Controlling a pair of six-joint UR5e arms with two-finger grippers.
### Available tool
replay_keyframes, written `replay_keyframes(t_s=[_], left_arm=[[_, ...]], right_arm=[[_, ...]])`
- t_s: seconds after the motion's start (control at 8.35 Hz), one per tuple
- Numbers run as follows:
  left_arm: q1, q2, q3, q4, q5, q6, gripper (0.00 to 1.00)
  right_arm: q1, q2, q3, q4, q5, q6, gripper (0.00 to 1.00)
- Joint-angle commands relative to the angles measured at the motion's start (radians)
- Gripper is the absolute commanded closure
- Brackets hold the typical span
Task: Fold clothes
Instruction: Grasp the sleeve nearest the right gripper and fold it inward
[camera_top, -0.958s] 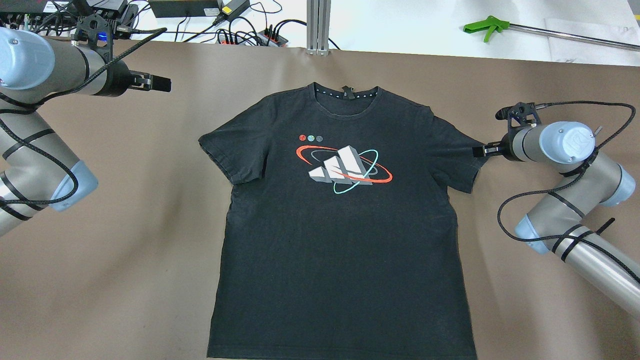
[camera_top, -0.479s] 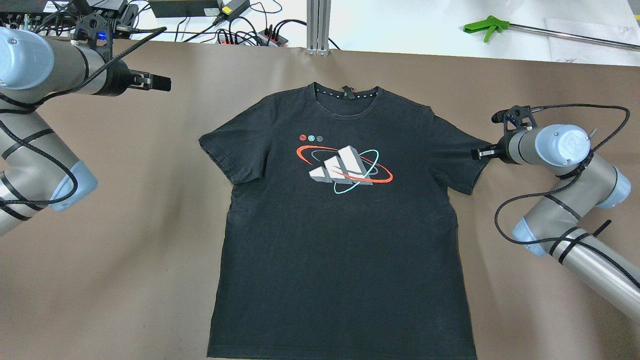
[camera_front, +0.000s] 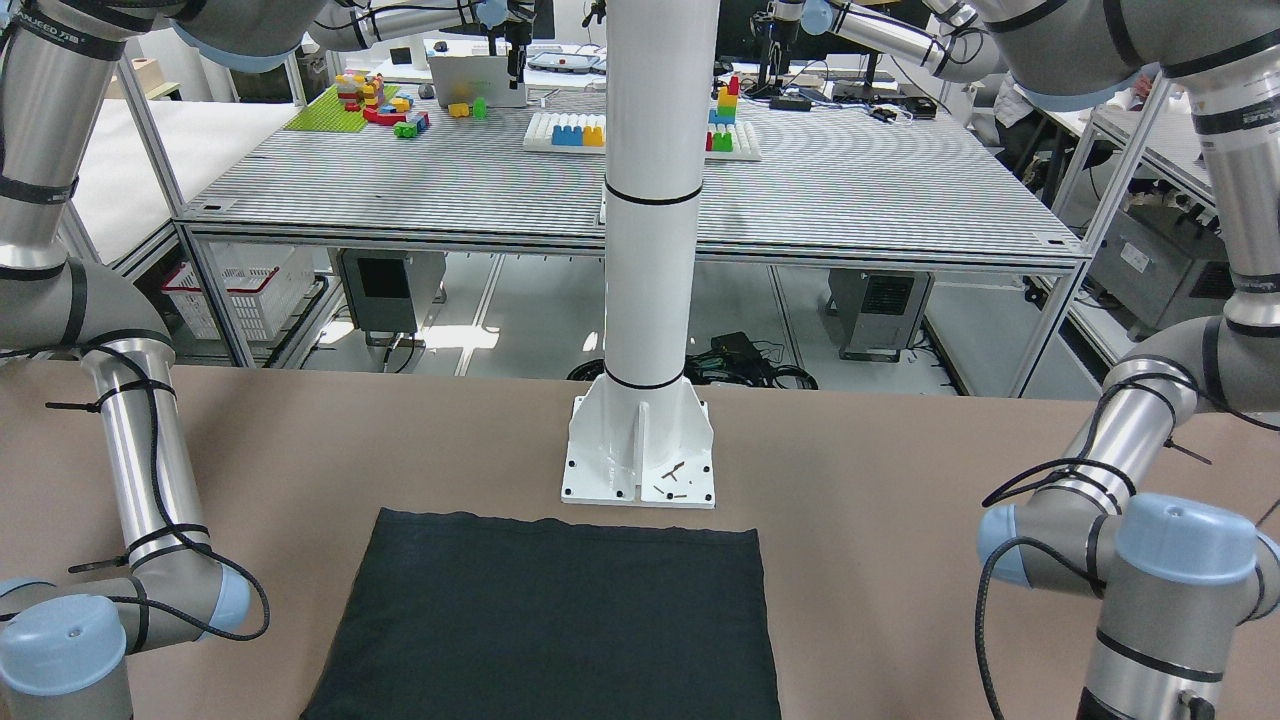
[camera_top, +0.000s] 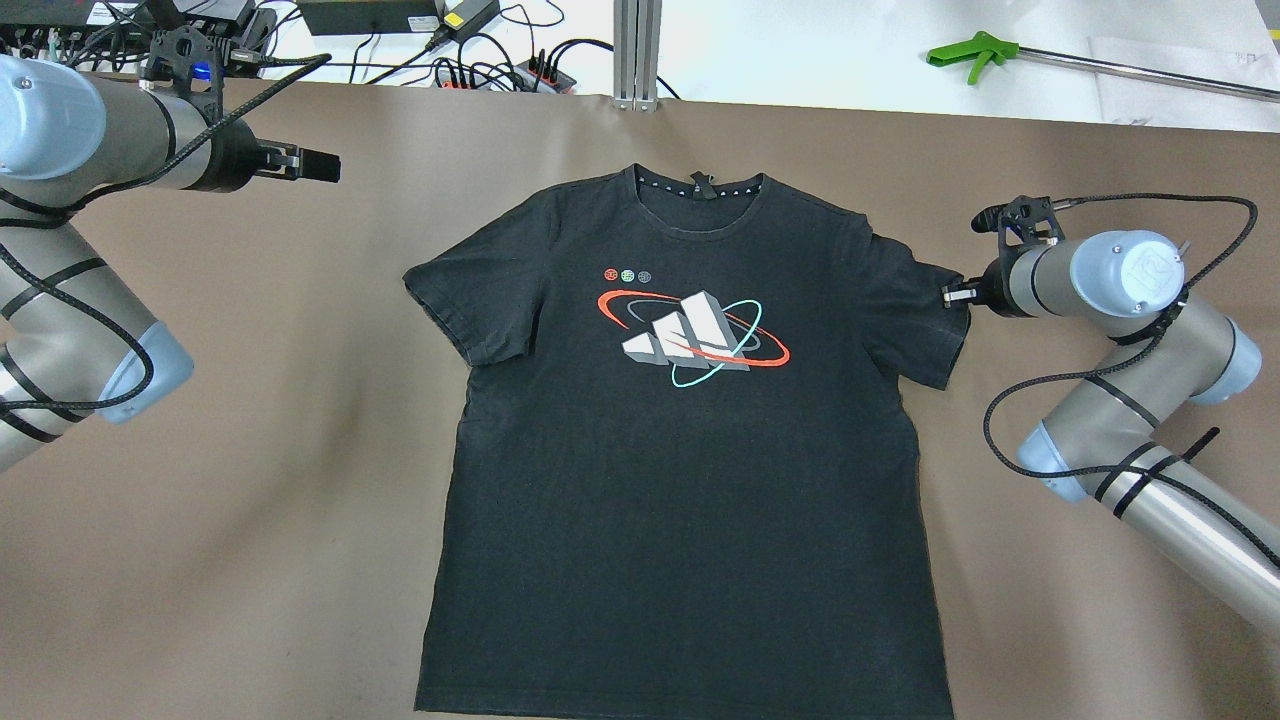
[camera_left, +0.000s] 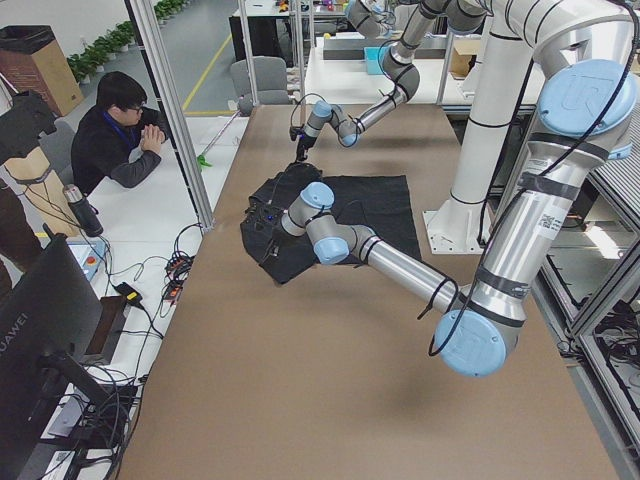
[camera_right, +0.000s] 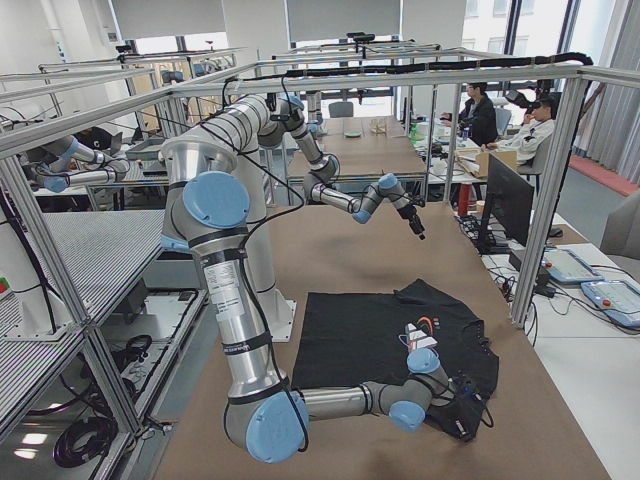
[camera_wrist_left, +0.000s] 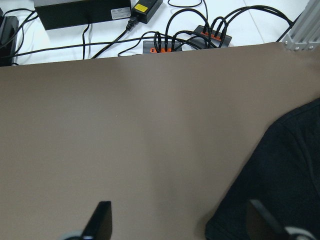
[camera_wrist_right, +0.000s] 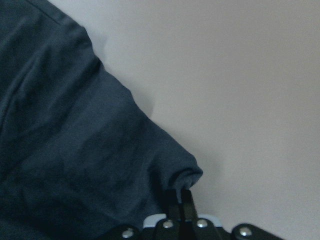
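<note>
Right gripper (camera_top: 948, 294) clamps the sleeve (camera_top: 920, 335) hem, shirt (camera_top: 680, 470) lying inward of it; left gripper (camera_top: 322, 166) spread, well apart.

One T-shirt (camera_top: 690, 480), two robot arms (camera_top: 100, 145) (camera_top: 1040, 285), one green grabber (camera_top: 972, 50), and seemingly two power strips (camera_wrist_left: 162, 46) (camera_wrist_left: 212, 34).

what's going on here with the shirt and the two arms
A black t-shirt lies spread flat, print side up, on the brown table. The right end effector is shut on the edge of the sleeve on the robot's right, and the cloth bunches at its tips in the right wrist view. The left end effector is open over bare table, well off the shirt's other sleeve. No fold has been made yet.
</note>
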Motion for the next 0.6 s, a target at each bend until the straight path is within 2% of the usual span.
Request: replay_keyframes(t_s=[0.0, 0.12, 0.24, 0.36, 0.48], left_arm=[[0.0, 0.007, 0.001, -0.002, -0.001, 0.002, 0.05], [0.0, 0.01, 0.003, -0.002, -0.001, 0.003, 0.05], [0.0, 0.01, 0.007, -0.002, -0.001, 0.003, 0.05], [0.0, 0.011, 0.011, 0.0, -0.001, 0.006, 0.05], [0.001, 0.01, 0.026, -0.002, -0.001, 0.011, 0.05]], right_arm=[[0.028, 0.033, 0.181, -0.203, 0.07, -0.003, 1.0], [0.027, 0.094, 0.222, -0.291, 0.068, -0.001, 1.0], [-0.008, 0.147, 0.221, -0.311, 0.062, 0.002, 1.0], [-0.05, 0.184, 0.201, -0.316, 0.039, 0.019, 1.0], [-0.068, 0.247, 0.134, -0.313, -0.035, 0.113, 1.0]])
